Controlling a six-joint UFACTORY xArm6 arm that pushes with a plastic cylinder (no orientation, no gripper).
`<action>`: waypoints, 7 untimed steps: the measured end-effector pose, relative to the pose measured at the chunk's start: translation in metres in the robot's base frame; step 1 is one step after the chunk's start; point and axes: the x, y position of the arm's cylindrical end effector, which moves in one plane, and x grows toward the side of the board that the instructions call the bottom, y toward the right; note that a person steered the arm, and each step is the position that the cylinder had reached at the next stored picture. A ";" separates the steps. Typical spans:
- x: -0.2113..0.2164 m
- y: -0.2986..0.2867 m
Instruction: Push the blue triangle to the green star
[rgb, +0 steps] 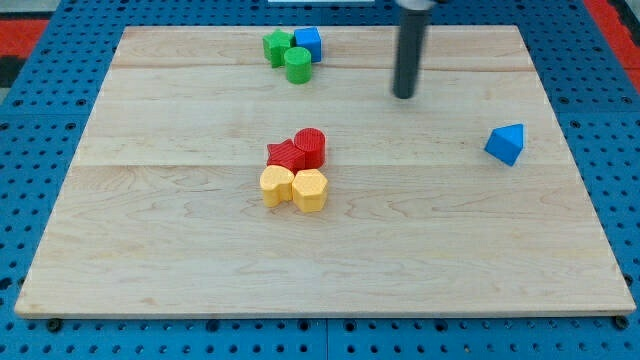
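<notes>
My tip sits in the upper middle-right of the wooden board, touching no block; it's a bare rod, so nothing to clamp or hold, just free. Blue triangle lies alone near the view's right edge, well apart from everything, lower-right of the tip. Green star is at the view's top, left of centre, packed with a blue cube just to its right and a green cylinder just below-right, all touching or nearly so. Mid-board cluster: red star, red cylinder, yellow block that looks heart-like, yellow hexagon-ish block. Step in hand looks like the approach, no push started. To do it well, I judge the tip should swing round to the triangle's far side, right and slightly below, then push up-left in a steady line. The path should pass above the red pair. Risk: the triangle rotates off the tip, or arrives into the cube or cylinder first, so aim slightly low-left and correct on the way.
</notes>
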 end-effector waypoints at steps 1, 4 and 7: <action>0.023 0.079; 0.106 0.094; 0.039 0.030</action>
